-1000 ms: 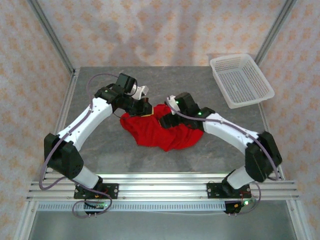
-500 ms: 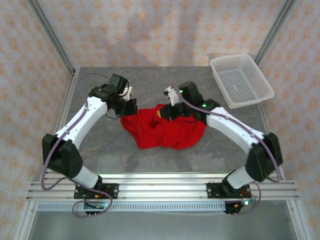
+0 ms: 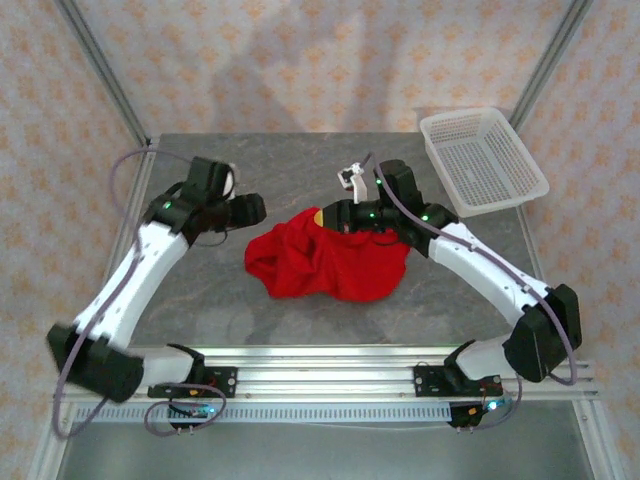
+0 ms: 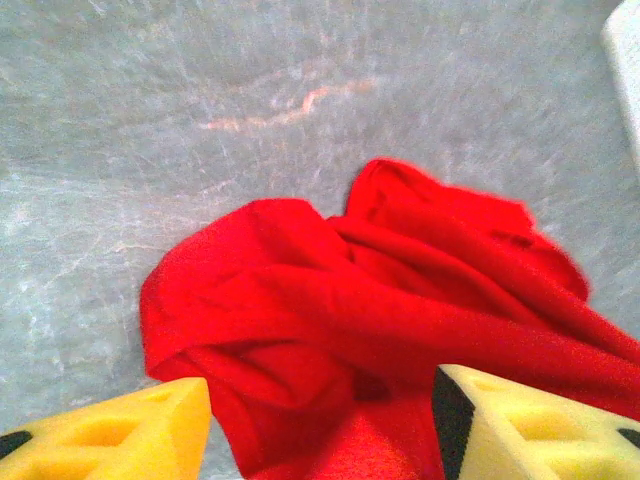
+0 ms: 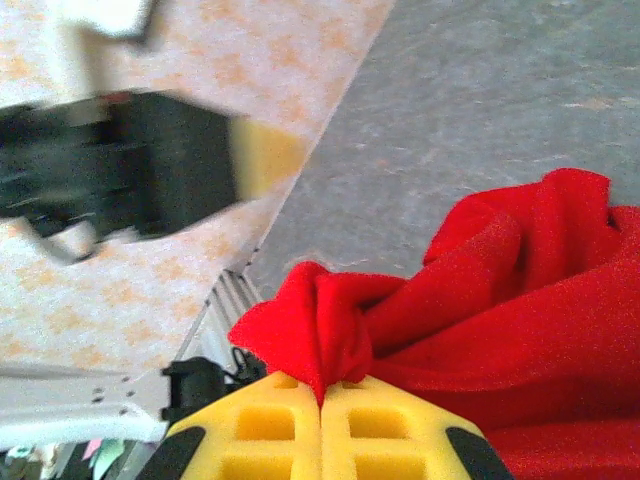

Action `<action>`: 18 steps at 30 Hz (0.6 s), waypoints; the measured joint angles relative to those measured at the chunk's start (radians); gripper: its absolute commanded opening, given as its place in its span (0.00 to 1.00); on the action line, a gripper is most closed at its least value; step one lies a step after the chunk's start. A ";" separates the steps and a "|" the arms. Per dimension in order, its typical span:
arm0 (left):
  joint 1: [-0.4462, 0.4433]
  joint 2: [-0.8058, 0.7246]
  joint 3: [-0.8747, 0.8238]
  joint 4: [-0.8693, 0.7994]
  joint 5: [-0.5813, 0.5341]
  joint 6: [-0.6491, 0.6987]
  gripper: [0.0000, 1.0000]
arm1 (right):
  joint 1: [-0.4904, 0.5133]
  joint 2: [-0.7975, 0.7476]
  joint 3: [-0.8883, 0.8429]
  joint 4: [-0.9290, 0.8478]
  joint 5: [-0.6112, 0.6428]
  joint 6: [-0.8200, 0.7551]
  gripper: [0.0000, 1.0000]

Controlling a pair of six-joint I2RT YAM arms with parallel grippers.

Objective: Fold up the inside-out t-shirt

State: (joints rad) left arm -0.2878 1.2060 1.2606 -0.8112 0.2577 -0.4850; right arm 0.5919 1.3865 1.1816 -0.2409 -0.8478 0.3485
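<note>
Open table around the heaped t-shirt; basket far right, seemingly well apart.

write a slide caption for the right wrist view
Right gripper shut on a bunched fold of the red t-shirt over the grey table

Up close in the right wrist view the t-shirt is soft knit cloth, totally matt and a bit fuzzy, rumpling into thick folds. The table looks like grey mottled stone, or laminate faking it, smooth with a faint sheen. The basket is white plastic mesh, slightly shiny. The fingers on the left gripper are matt yellow plastic with moulded pockets, same stuff on the right gripper. The left arm and right arm wear smooth, kinda glossy white and black plastic shells. The front rail is bare ribbed metal, aluminium by the look.
</note>
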 measured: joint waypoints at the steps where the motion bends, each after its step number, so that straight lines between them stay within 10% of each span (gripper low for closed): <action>1: -0.013 -0.057 -0.021 0.000 -0.014 -0.024 0.58 | 0.000 0.005 0.000 -0.006 0.011 0.000 0.00; 7: -0.199 -0.226 -0.128 0.044 -0.050 -0.217 0.54 | 0.000 0.045 0.003 -0.027 0.052 0.002 0.00; 18: -0.367 0.139 -0.049 0.136 -0.106 -0.291 0.22 | 0.000 0.066 0.035 -0.076 0.071 0.009 0.00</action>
State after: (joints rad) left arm -0.6544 1.3449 1.2114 -0.6754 0.1520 -0.7765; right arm 0.5919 1.4521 1.2171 -0.3168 -0.7769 0.3576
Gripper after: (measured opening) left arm 0.240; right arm 0.039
